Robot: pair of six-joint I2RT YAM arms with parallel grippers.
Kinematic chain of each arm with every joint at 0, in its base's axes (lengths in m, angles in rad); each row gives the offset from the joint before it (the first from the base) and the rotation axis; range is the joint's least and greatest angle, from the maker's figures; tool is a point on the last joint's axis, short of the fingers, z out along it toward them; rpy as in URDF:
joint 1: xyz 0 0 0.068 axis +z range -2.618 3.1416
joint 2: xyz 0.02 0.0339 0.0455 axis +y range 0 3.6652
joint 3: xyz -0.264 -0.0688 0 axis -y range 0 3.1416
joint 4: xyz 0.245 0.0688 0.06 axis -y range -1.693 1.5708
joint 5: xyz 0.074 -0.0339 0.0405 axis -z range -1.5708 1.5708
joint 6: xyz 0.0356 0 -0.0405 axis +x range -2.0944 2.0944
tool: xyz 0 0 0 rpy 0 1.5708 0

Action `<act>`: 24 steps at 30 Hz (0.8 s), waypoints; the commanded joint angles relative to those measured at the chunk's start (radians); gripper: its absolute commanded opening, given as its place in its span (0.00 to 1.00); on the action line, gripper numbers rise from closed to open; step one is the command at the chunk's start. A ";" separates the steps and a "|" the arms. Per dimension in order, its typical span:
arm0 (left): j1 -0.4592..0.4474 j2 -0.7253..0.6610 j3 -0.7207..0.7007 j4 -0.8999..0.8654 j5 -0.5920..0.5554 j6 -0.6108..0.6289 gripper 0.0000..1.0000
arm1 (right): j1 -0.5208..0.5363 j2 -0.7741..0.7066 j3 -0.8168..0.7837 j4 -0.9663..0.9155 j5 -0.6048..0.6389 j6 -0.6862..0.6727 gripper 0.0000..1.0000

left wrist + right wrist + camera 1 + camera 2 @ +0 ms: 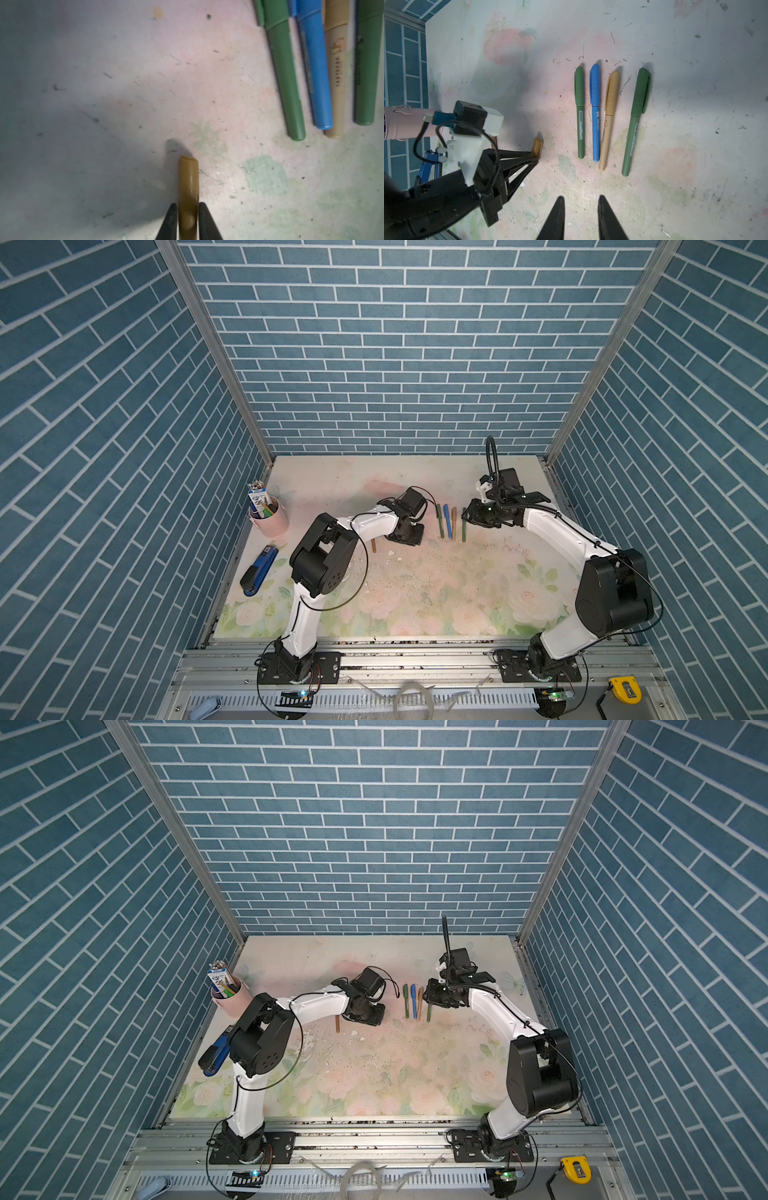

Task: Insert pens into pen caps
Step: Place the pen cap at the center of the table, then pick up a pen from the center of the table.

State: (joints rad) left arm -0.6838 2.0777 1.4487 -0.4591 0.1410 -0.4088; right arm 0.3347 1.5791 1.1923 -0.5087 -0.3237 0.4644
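Currently on the flowered table (415, 597):

- Left gripper (188, 204): the fingers press on both sides of a golden-brown cap (188, 178). The cap sticks out past the fingertips. Its free end is close to the tabletop, and I cannot tell whether it touches. The gripper sits just left of the pen row.
- Right gripper (580, 197): there is a narrow gap between the fingers with nothing in it. It hangs above the table at the right end of the pen row.
- Pen row, middle of the table, between the two grippers: four capped pens lie side by side with their caps toward the far wall. From left to right they are the left green pen (580, 124), the blue pen (595, 128), the capped golden-brown pen (608, 128) and the right green pen (634, 128).
- Loose golden-brown pen (373, 545): it lies on the table left of the row. Only its near end shows from under the left arm, in both top views.
- Pink cup (272, 524): it stands at the far left and holds pencils and a carton.
- Stapler (259, 570): blue and black, it lies at the left edge, nearer than the cup.
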 commanded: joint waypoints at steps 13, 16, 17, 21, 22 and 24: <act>0.045 -0.239 -0.086 -0.064 -0.130 -0.035 0.49 | 0.063 -0.102 -0.022 -0.047 0.045 0.008 0.29; 0.080 -0.315 -0.149 -0.131 -0.201 -0.053 0.48 | 0.080 -0.105 -0.034 -0.021 0.024 0.008 0.29; 0.087 -0.330 -0.164 -0.163 -0.226 -0.064 0.48 | 0.087 -0.102 -0.034 -0.015 0.022 0.009 0.28; 0.147 -0.332 -0.203 -0.240 -0.223 -0.094 0.37 | 0.107 -0.085 -0.030 0.011 0.013 0.013 0.26; 0.162 -0.325 -0.208 -0.246 -0.202 -0.103 0.37 | 0.109 -0.079 -0.025 0.010 0.012 0.013 0.26; 0.193 -0.308 -0.224 -0.238 -0.135 -0.105 0.36 | 0.114 -0.071 -0.022 0.017 0.011 0.013 0.26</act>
State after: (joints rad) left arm -0.5213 1.7416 1.2503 -0.6220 -0.0353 -0.4927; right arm 0.4404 1.5017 1.1725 -0.5087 -0.3031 0.4671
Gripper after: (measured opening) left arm 0.367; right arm 0.263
